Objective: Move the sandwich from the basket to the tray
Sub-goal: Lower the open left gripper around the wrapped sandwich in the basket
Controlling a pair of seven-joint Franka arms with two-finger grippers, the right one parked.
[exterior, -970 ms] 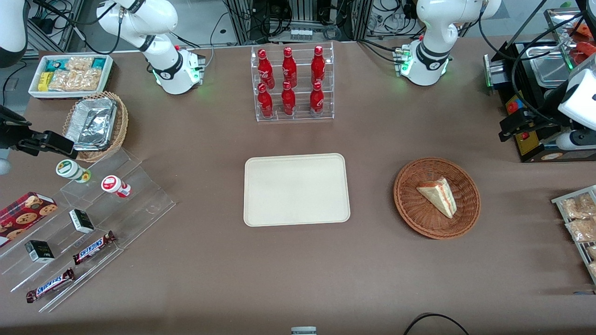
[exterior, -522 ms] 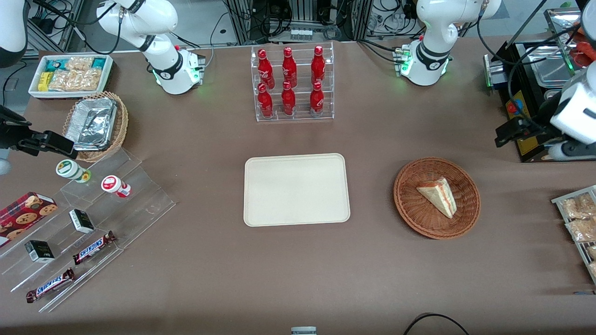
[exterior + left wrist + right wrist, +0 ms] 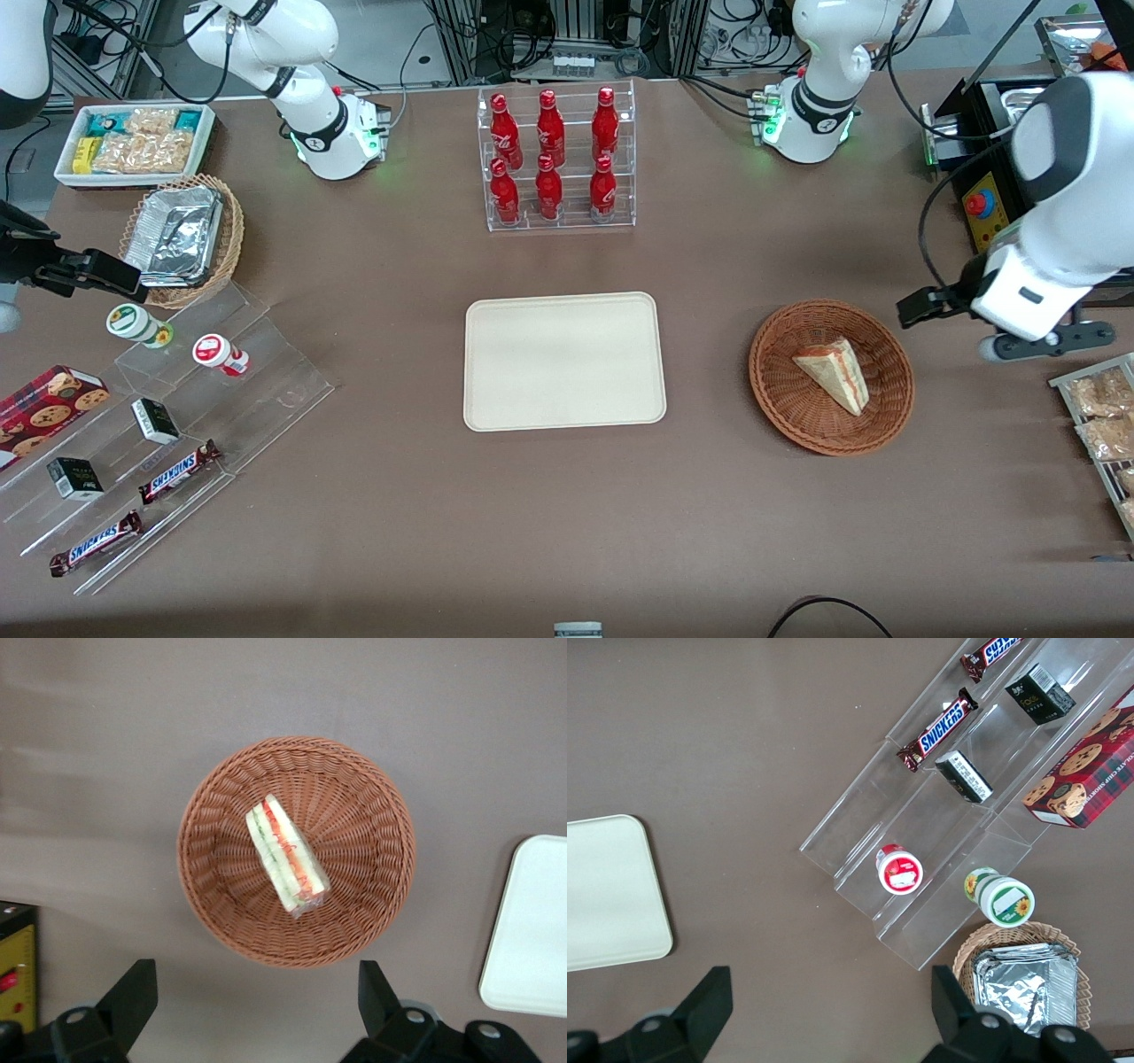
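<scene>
— Where is the sandwich (image 3: 834,373) right now?

— In the basket (image 3: 780,390), lying on its side near the middle of the woven floor, with the red and green filling along one cut edge. From the left wrist camera the sandwich (image 3: 285,855) sits just off the basket's (image 3: 372,895) centre, and nothing touches it.

— And the basket itself?

— On the brown table (image 3: 372,496), toward the working arm's end and well apart from the table's edges. The tray (image 3: 563,361) lies flat at the middle of the table, beside the basket with a strip of bare cloth between them. A corner of the tray (image 3: 532,930) also shows at the wrist camera.

— What about the gripper?

— The gripper (image 3: 921,307) hangs above the table just beside the basket's rim, on the side toward the working arm's end. In the wrist view the gripper (image 3: 252,992) points down with its two dark fingers (image 3: 133,997) spread wide, holding nothing, and the basket lies just past the fingertips.

— Anything else on the table?

— A clear rack of red bottles (image 3: 554,159) stands farther from the front camera than the tray, near the table's edge there.
</scene>
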